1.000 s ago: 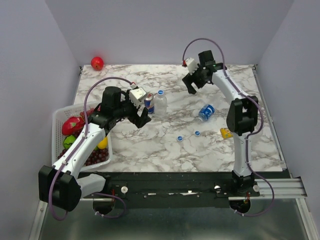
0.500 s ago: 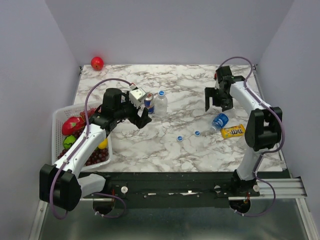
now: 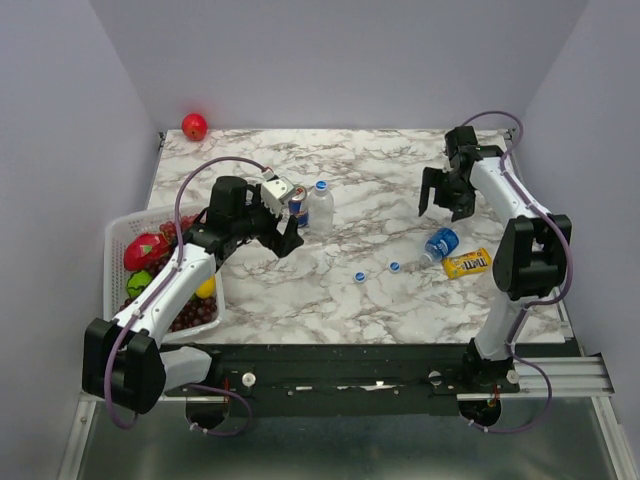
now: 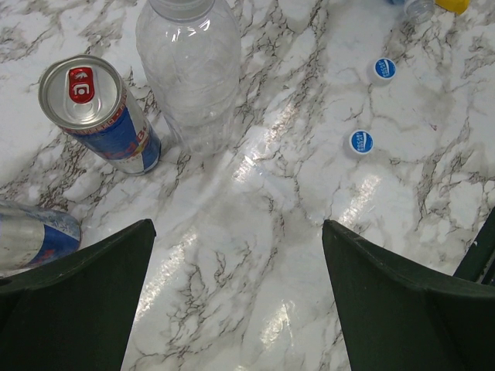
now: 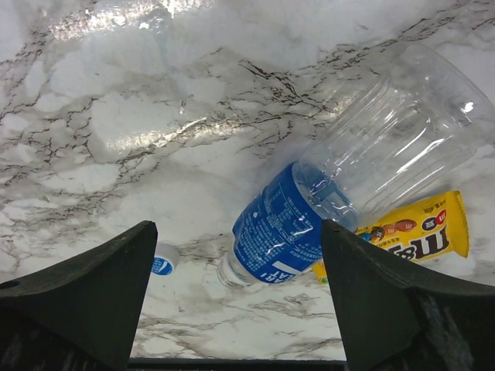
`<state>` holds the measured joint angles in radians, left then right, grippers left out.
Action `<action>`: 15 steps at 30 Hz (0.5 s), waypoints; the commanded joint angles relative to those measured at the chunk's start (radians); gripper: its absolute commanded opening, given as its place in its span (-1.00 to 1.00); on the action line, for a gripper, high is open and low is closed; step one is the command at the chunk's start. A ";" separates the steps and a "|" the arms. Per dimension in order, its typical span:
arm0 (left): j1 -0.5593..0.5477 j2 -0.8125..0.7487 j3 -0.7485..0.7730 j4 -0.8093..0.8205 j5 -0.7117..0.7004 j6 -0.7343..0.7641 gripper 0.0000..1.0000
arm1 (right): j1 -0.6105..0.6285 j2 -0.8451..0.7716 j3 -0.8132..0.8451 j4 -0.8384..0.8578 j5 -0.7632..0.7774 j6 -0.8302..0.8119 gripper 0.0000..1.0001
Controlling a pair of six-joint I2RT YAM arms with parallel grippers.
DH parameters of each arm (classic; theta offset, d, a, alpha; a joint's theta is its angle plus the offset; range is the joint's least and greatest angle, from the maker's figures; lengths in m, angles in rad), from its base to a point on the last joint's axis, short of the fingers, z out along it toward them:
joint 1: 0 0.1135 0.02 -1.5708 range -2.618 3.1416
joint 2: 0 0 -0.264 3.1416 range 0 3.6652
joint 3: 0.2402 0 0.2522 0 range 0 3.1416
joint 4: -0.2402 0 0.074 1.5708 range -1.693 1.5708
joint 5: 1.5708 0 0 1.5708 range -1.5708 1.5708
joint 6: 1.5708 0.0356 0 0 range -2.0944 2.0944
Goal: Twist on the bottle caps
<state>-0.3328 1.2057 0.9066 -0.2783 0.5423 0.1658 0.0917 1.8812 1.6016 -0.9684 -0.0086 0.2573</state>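
- The left fingers (image 4: 77,301) stand wide apart with nothing between them, hanging over a bare stretch of the marble worktop (image 4: 255,232)
- Just ahead of them stands an upright clear bottle (image 4: 189,69); the overhead view shows a blue cap (image 3: 321,186) on its neck
- An upright drink can (image 4: 100,116) stands just beside that bottle, and a second can (image 4: 31,243) lies on its side nearby
- Two loose bottle caps (image 4: 360,141) rest on the worktop between the arms, near each other but apart
- The right fingers (image 5: 402,309) are also spread wide and empty, above the labelled bottle (image 5: 348,201)
- That bottle lies on its side, its neck uncapped and pointing towards the caps
- A yellow sweet packet (image 5: 418,232) lies against it
- A basket (image 3: 120,240) of fruit sits at the left edge
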 commanded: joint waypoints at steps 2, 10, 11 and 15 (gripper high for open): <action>0.006 0.020 0.029 0.021 -0.008 -0.009 0.97 | -0.032 -0.037 -0.006 -0.056 0.079 0.069 0.85; 0.006 0.009 0.020 0.008 -0.011 -0.008 0.97 | -0.058 -0.024 -0.065 -0.064 0.104 0.060 0.84; 0.006 0.008 0.018 0.008 -0.012 -0.006 0.97 | -0.058 -0.013 -0.068 -0.064 0.104 0.062 0.83; 0.006 0.005 0.017 0.007 -0.016 -0.009 0.97 | -0.058 0.025 -0.068 -0.056 0.096 0.051 0.82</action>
<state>-0.3328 1.2224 0.9073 -0.2775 0.5423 0.1638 0.0360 1.8740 1.5421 -1.0115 0.0624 0.2989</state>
